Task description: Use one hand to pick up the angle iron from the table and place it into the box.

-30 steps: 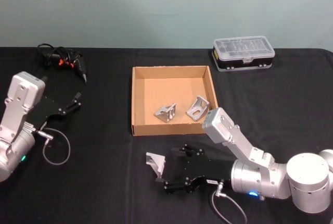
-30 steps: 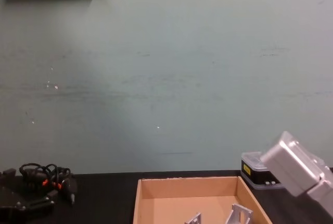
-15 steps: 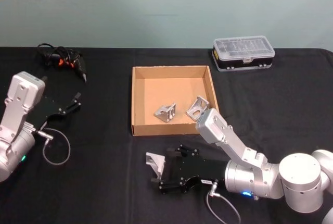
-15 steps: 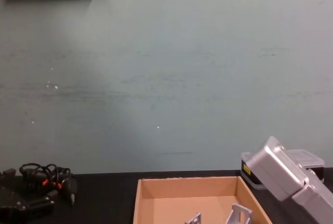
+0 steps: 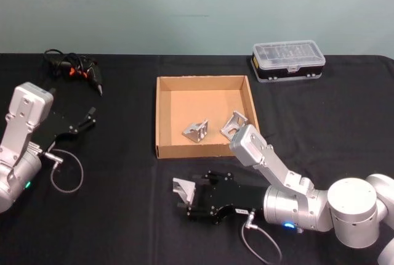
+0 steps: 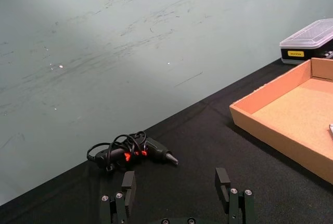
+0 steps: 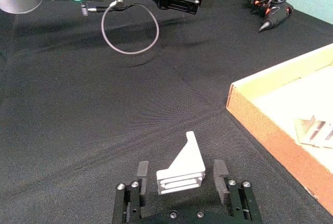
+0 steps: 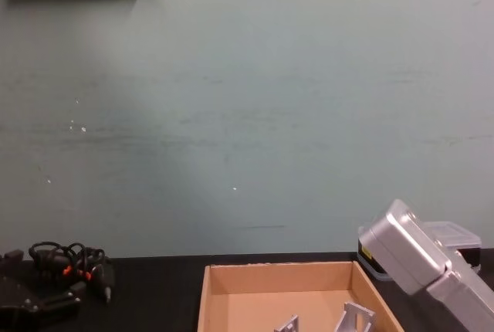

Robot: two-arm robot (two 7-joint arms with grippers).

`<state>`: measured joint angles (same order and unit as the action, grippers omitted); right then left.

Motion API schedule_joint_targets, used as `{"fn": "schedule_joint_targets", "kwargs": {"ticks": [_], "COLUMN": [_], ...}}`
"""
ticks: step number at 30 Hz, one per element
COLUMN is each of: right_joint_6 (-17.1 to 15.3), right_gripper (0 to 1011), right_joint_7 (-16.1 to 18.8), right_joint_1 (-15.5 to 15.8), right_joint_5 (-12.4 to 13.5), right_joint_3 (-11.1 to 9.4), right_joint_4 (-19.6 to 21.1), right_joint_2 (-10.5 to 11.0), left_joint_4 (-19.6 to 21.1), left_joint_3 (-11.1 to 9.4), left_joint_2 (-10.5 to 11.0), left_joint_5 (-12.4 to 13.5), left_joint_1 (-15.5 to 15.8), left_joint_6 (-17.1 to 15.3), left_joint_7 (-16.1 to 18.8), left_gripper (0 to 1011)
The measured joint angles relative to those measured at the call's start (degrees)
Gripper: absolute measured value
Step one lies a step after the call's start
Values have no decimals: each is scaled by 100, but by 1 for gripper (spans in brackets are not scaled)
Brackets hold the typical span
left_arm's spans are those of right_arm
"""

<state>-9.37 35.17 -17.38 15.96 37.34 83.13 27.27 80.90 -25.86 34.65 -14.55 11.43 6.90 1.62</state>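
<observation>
the right black gripper on its boxy silver-grey arm [image 7: 178, 179] lies low over the flat matte black tabletop [image 5: 123, 216], fingers spread to either side of a small silver angle iron [image 7: 181, 173] that rests on the table in front of the shallow tan cardboard box [image 5: 161, 117], not yet pinched. two more silver angle brackets [image 5: 196, 130] lie inside that box. the left black gripper [image 5: 86, 120] hovers well apart at the left with its fingers spread and holding nothing, near a bundle of black cables with orange marks [image 5: 72, 69].
</observation>
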Motion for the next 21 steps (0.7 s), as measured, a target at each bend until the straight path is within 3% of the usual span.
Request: {"fn": "schedule_joint_targets", "kwargs": {"ticks": [10, 21], "right_joint_6": [-20, -39], "right_gripper": [531, 530], "right_joint_7": [-3, -41], "right_joint_1": [22, 88], "right_joint_5": [18, 75], "right_joint_3": [-15, -83], "right_joint_4": [10, 100], "right_joint_2": [-3, 27], "left_joint_4": [0, 0], "left_joint_3": [0, 0], "left_joint_2": [0, 0], "left_joint_5": [0, 0], "left_joint_1": [0, 0], "left_joint_6": [0, 0], "left_joint_7": [0, 0], "left_gripper": [1000, 1000]}}
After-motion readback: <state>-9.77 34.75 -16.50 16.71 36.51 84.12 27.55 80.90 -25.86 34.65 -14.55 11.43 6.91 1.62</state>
